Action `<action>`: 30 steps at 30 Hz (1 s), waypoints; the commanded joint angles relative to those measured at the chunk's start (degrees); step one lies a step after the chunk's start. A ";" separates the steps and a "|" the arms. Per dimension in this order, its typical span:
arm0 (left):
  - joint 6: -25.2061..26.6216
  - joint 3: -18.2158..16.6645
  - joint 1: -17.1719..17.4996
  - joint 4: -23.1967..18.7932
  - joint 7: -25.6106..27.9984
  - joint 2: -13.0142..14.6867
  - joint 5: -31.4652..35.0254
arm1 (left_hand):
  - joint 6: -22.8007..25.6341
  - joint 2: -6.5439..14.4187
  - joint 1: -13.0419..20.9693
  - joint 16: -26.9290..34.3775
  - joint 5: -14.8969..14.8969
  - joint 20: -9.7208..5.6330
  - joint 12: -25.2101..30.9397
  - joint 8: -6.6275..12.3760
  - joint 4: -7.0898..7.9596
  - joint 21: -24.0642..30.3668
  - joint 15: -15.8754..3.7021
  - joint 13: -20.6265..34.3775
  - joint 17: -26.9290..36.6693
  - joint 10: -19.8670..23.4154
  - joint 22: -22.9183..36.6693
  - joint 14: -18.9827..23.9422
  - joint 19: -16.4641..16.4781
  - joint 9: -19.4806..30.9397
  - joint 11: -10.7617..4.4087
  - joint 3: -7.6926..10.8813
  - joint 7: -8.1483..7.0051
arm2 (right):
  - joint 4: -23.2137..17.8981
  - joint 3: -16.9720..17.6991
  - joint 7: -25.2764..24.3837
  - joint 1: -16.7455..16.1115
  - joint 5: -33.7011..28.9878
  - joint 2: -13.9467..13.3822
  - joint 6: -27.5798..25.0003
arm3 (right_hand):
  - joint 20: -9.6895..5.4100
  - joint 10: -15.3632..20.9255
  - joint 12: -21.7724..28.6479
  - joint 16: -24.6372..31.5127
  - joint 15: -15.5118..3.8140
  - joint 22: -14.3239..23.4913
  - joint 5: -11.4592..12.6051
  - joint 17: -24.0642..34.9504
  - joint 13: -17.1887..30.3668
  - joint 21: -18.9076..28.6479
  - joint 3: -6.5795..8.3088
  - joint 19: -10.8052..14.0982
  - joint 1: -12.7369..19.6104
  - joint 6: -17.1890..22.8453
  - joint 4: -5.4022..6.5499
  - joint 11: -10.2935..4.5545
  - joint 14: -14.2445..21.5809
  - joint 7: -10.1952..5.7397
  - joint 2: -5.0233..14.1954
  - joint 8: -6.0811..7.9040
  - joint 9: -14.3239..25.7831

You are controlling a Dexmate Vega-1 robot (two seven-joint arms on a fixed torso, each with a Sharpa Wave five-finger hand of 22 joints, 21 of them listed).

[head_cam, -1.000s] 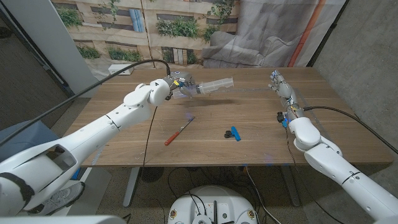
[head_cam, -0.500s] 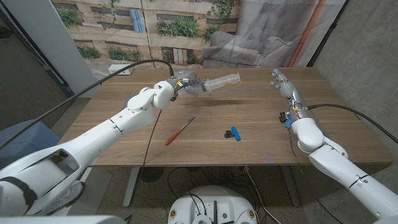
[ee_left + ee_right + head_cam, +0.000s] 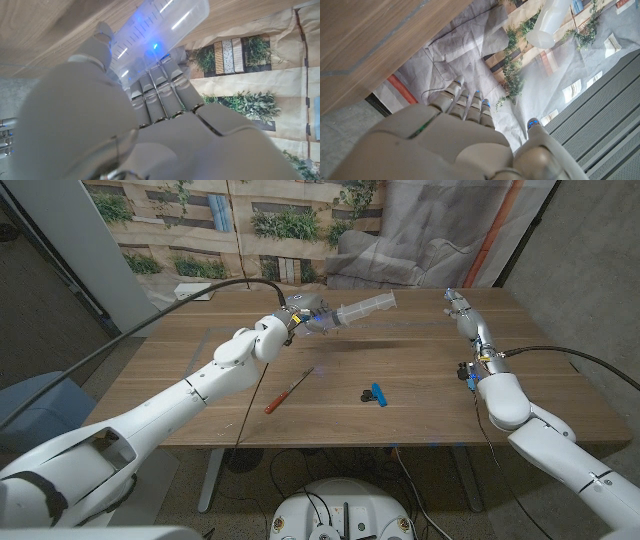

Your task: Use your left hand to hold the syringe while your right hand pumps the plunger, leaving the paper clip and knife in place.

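Note:
My left hand [image 3: 300,314] holds a clear plastic syringe [image 3: 362,307] in the air above the far middle of the table, its free end pointing toward the right. In the left wrist view the fingers [image 3: 160,95] wrap the graduated syringe barrel [image 3: 160,25]. My right hand [image 3: 467,313] is raised at the far right with its fingers straight and apart, holding nothing, well to the right of the syringe's end. Its own wrist view shows the hand [image 3: 470,125] and the syringe's end [image 3: 550,22] ahead of it. A red-handled knife [image 3: 288,392] and a blue paper clip [image 3: 375,394] lie on the table.
The wooden table [image 3: 420,370] carries the knife and clip near its front middle. A white object [image 3: 195,291] lies at the far left edge. A printed backdrop and grey sheeting hang behind the table. A black cable [image 3: 200,290] arches over my left arm.
My left hand has carried the syringe further right and slightly up. My right hand has shifted a little to the right and stays apart from the syringe.

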 commanded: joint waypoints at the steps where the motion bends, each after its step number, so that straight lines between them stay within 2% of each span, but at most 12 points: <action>1: 0.06 0.34 1.27 0.42 3.36 -2.23 -2.09 | 5.21 8.78 -3.20 -0.06 0.38 -5.28 -0.27 0.14 3.30 -0.03 -5.92 0.32 0.24 3.93 0.19 1.30 3.81 0.13 -3.38 3.91 0.57 | -4.45 3.94 -0.02 -4.18 -2.97 -1.75 -1.67 | -0.97 0.38 0.23 0.25 -0.82 0.14 -0.15 0.11 0.26 0.18 0.05 -0.16 -0.79 0.08 0.22 0.02 0.19 0.00 0.12 0.07 0.14; 11: -0.42 1.18 1.48 1.54 5.23 -3.70 -3.66 | 5.19 8.75 -3.47 -0.13 0.36 -5.32 -0.43 0.02 3.26 -0.15 -5.91 0.35 0.24 3.92 0.21 1.23 3.82 0.18 -3.35 4.19 0.57 | -6.10 6.01 1.50 -6.24 -5.88 -2.69 -1.20 | -1.33 0.02 0.02 -0.10 -1.01 0.12 -0.19 0.16 0.21 -0.07 -0.12 -0.73 -1.01 -0.61 0.34 -0.56 -0.80 -0.21 -0.07 -0.18 0.07; 14: -1.21 1.42 1.32 1.98 5.83 -3.92 -4.06 | 5.11 8.72 -3.53 -0.16 0.36 -5.31 -0.47 -0.04 3.24 -0.19 -5.93 0.35 0.24 3.89 0.22 1.18 3.78 0.18 -3.31 4.26 0.53 | -7.17 6.22 1.66 -6.48 -7.81 -3.11 -2.96 | -1.37 0.02 -0.01 -0.34 -1.57 0.12 -0.20 0.13 0.17 -0.35 -0.14 -1.61 -0.98 -0.71 0.31 -1.11 -1.44 -0.44 -0.16 -0.18 0.04; 15: -1.76 1.34 1.31 2.19 6.02 -4.00 -4.55 | 5.11 8.72 -3.56 -0.18 0.36 -5.29 -0.48 -0.05 3.23 -0.30 -5.95 0.36 0.24 3.90 0.22 1.14 3.55 0.19 -3.29 4.30 0.52 | -7.62 6.34 1.73 -6.56 -8.23 -3.15 -3.79 | -1.80 0.15 0.02 -0.41 -2.37 0.12 -0.20 0.09 0.15 -0.49 -0.12 -2.19 -0.92 -0.57 0.26 -1.26 -1.66 -0.55 -0.20 -0.11 0.03; 19: -3.92 1.31 1.29 3.16 7.60 -4.31 -5.51 | 5.07 8.70 -3.67 -0.19 0.35 -5.28 -0.55 -0.10 3.24 -0.30 -5.89 0.36 0.24 3.84 0.23 1.12 3.63 0.20 -3.39 4.36 0.50 | -8.19 6.51 1.60 -6.63 -10.90 -3.61 -4.65 | -2.61 0.40 0.03 -0.54 -3.20 0.13 -0.19 -0.06 0.09 -0.95 -0.04 -4.40 -0.76 -0.35 0.12 -1.70 -2.11 -0.75 -0.25 -0.01 -0.01; 23: -3.71 1.60 1.24 3.43 8.31 -4.81 -5.32 | 5.08 8.72 -3.74 -0.19 0.35 -5.29 -0.54 -0.12 3.24 -0.34 -5.91 0.37 0.24 3.95 0.23 1.11 3.60 0.21 -3.36 4.45 0.41 | -8.58 6.60 1.44 -6.59 -13.51 -4.06 -5.51 | -2.97 0.51 0.01 -0.71 -3.27 0.14 -0.21 -0.19 0.05 -1.27 0.02 -6.65 -0.69 -0.18 0.00 -2.16 -2.64 -0.93 -0.28 0.03 -0.03; 28: -4.86 1.60 0.97 4.12 8.50 -5.00 -6.31 | 5.07 8.76 -3.86 -0.18 0.35 -5.30 -0.58 -0.15 3.26 -0.37 -5.93 0.38 0.26 3.97 0.24 1.12 3.62 0.22 -3.34 4.56 0.32 | -9.09 6.53 1.06 -6.56 -17.08 -4.66 -7.33 | -3.77 0.70 -0.02 -0.73 -4.07 0.16 -0.31 -0.25 -0.02 -1.51 0.02 -11.05 -0.82 0.01 0.00 -2.97 -3.36 -1.10 -0.27 0.04 -0.06; 30: -5.23 1.52 0.96 4.44 8.78 -5.16 -6.71 | 5.06 8.76 -3.93 -0.18 0.34 -5.31 -0.58 -0.16 3.27 -0.38 -5.91 0.39 0.26 4.04 0.25 1.12 3.65 0.23 -3.28 4.61 0.28 | -9.12 6.34 0.89 -6.50 -18.78 -5.07 -7.95 | -3.98 0.75 -0.07 -1.09 -3.52 0.17 -0.37 -0.23 -0.04 -1.30 -0.01 -12.55 -1.00 0.13 0.11 -3.32 -4.83 -1.14 -0.15 0.05 -0.07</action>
